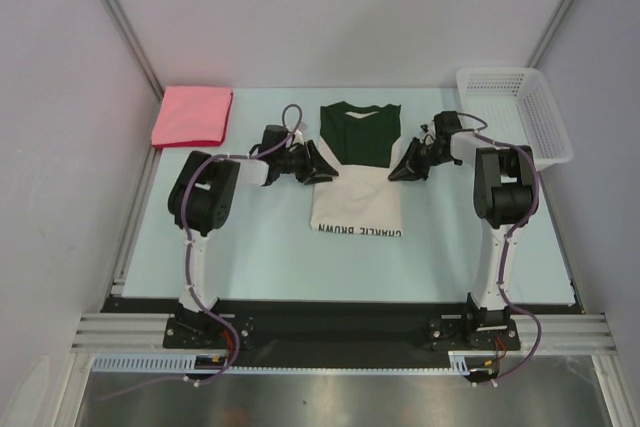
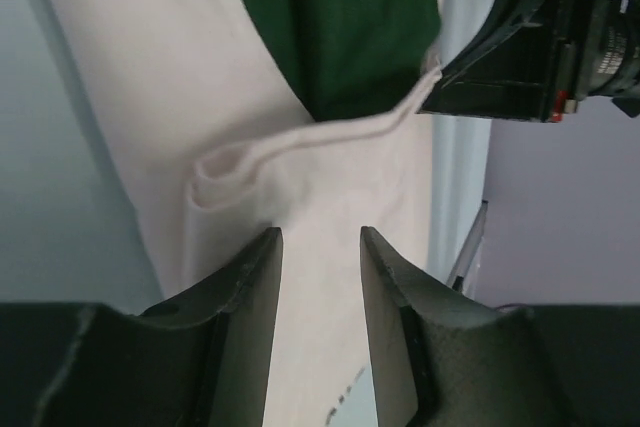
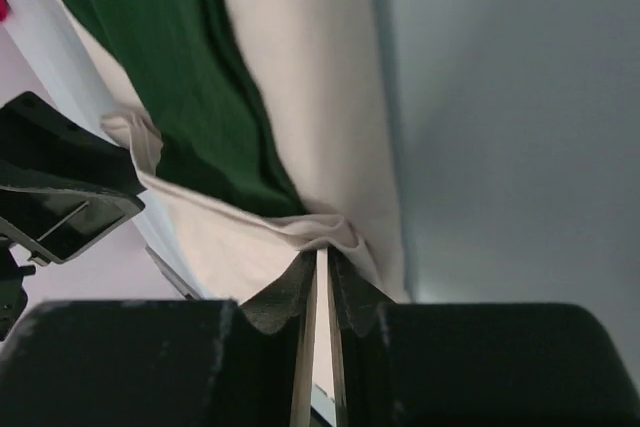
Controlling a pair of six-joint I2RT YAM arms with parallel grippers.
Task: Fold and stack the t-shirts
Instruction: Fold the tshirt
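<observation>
Only one piece of writing is legible: black capital lettering (image 1: 357, 230) spelling "CHARLIE BROWN", printed on the cream-and-dark-green cloth t-shirt (image 1: 357, 162) in the middle of the scene. It runs in a single line along the shirt's near cream edge. From the overhead camera it reads upside down, with the letter tops pointing to the near side. In the left wrist view, a few small dark marks (image 2: 338, 405) show on the cream cloth, too small to read.
</observation>
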